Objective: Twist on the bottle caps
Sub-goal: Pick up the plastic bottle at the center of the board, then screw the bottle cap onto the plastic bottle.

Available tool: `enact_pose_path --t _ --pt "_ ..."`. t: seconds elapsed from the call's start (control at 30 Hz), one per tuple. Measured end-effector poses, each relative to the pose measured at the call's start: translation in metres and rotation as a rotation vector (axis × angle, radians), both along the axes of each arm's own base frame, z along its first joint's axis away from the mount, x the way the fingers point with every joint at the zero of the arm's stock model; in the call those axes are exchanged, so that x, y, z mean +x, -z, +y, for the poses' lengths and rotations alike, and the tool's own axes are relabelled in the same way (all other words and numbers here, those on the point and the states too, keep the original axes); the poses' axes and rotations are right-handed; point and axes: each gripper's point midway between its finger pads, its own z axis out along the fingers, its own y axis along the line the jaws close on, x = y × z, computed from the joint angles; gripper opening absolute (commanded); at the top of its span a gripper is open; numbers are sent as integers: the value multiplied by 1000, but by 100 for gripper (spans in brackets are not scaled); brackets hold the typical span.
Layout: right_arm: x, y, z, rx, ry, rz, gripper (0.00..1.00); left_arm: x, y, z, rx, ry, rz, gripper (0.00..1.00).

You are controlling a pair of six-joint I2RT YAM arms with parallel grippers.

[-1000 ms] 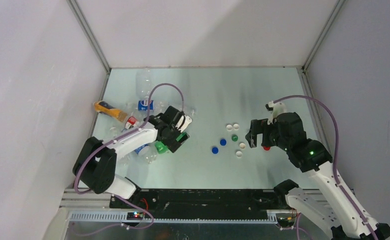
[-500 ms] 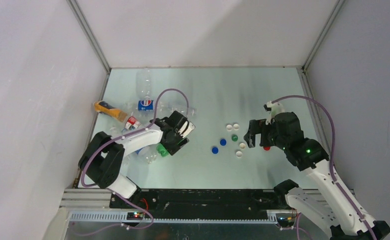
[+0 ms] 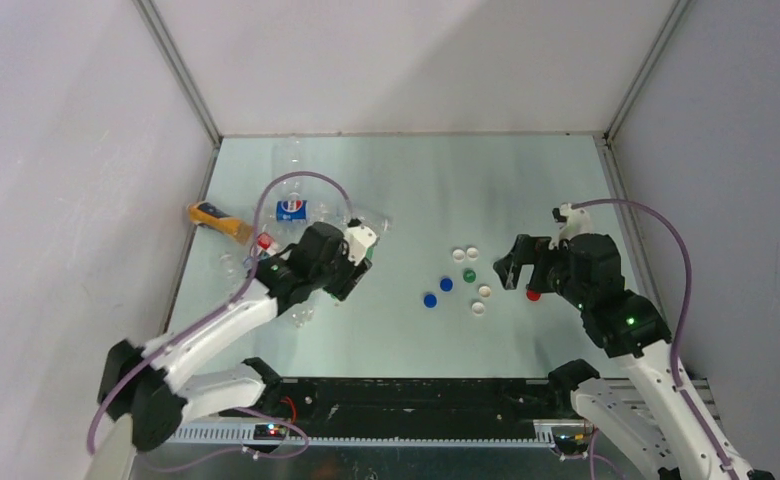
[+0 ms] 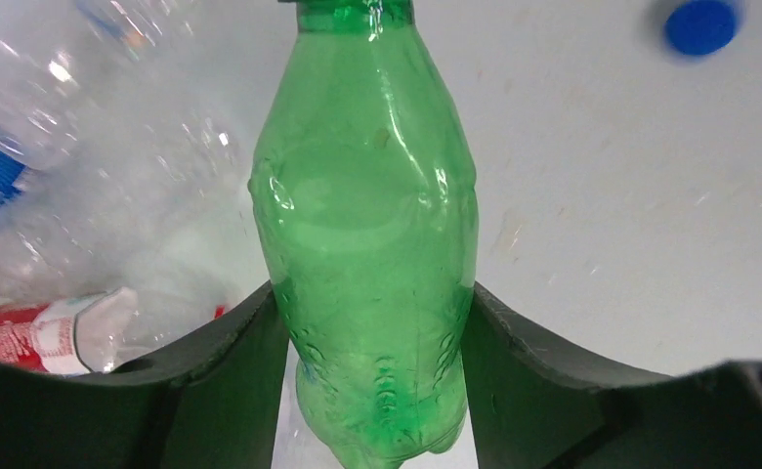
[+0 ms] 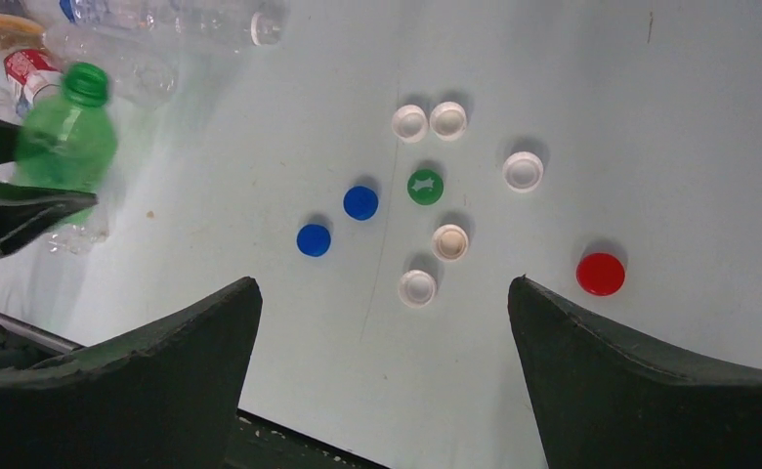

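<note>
The left pincer (image 4: pixel 372 327) had closed in. A second earlier its jaws stood wide over the bottle pile, and now they were clamped on the green bottle (image 4: pixel 367 225), one dark finger (image 4: pixel 231 362) against each flank of its lower body. The right wrist view showed that bottle (image 5: pixel 64 137) up off the pile, neck up and a little tilted, its mouth bare with no cap on it. Behind it the clear bottles (image 4: pixel 113 176) lay jumbled at the left side of the counter (image 3: pixel 416 170), well apart from the caps.

Over on the other side, the right pincer (image 5: pixel 382 288) hung wide apart and empty above the loose caps (image 5: pixel 426 195). The green cap (image 5: pixel 424 186) sat in the middle of the cluster, with the two blue caps (image 5: pixel 338 221) to one side and the red cap (image 5: pixel 601 274) off on its own.

So the grab looked made, and that reads as the opening step done: one bottle was secured and ready to be presented. Nothing was capped yet. The next call is likely the right arm dropping for a matching cap, the green one by the look of it.
</note>
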Motion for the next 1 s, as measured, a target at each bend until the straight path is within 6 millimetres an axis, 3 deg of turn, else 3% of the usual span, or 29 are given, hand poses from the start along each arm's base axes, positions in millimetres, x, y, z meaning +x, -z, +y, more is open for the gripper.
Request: enact_pose_path --t 0.1,0.2,0.43,0.63,1.0 --pt "5 4 2 -6 -1 15 99 -1 -35 -10 -145 9 -106 42" --pt "13 22 5 -41 4 96 95 -6 -64 -16 -264 24 -185 39" --pt "35 62 12 -155 19 317 87 -32 -105 -18 -471 97 -332 39" --pt "52 74 28 -254 3 402 73 -50 -117 -9 -554 147 -461 36" --pt "62 143 41 -383 13 609 55 -61 -120 -6 -606 178 -512 37"
